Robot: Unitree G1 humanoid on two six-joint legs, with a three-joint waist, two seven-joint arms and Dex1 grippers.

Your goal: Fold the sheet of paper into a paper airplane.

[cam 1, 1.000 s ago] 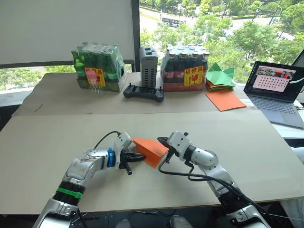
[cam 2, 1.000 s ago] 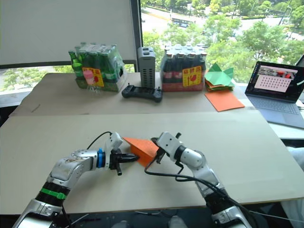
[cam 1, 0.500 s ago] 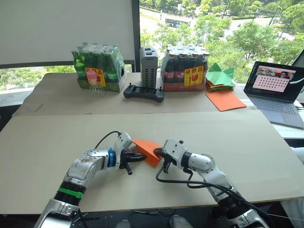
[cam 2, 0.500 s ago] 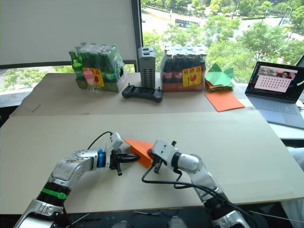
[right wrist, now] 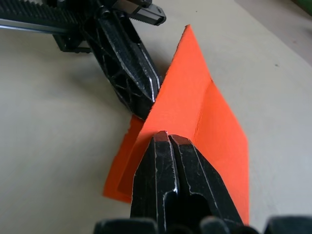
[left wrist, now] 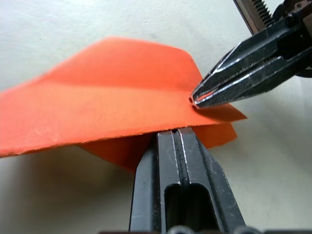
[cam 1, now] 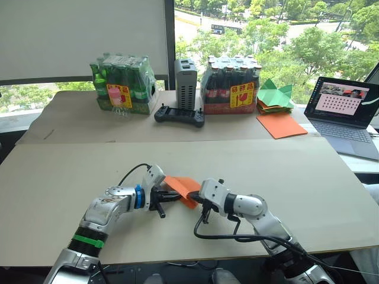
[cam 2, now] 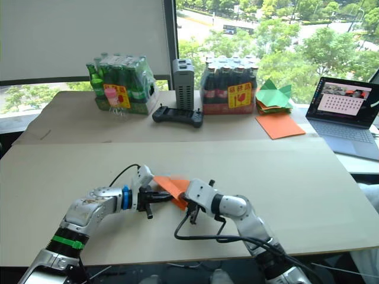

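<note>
- Since the earlier frames, the right arm has swung inward and lower, bringing the right tool (cam 1: 198, 196) closer to the left tool (cam 1: 172, 197); the folded sheet of paper (cam 1: 182, 189) between them now lies flatter and lower over the worktop (cam 1: 284, 177) than it did a second ago.
- The sheet of paper, bright orange and folded into a layered wedge, sits near the front middle of the worktop, held between the two tools.
- The left tool is closed, its two black fingers (left wrist: 178, 161) pressed together on the near edge of the paper, as the left wrist view shows.
- The right tool is closed as well, its fingers (right wrist: 168, 165) pinching the opposite edge of the same sheet; in the left wrist view its tip bites the paper's edge just beside the left tool.
- The paper's lower layers rest on or just above the worktop; I cannot tell which.
- At the back stand a pack of green bottles (cam 1: 121, 83), a grey upright device (cam 1: 185, 83), a pack of dark bottles (cam 1: 231, 86) and a black handheld controller (cam 1: 179, 115).
- To the back right lie green folded papers (cam 1: 274, 94), a smooth orange sheet (cam 1: 280, 124) just in front of them, and an open laptop (cam 1: 346, 115).
</note>
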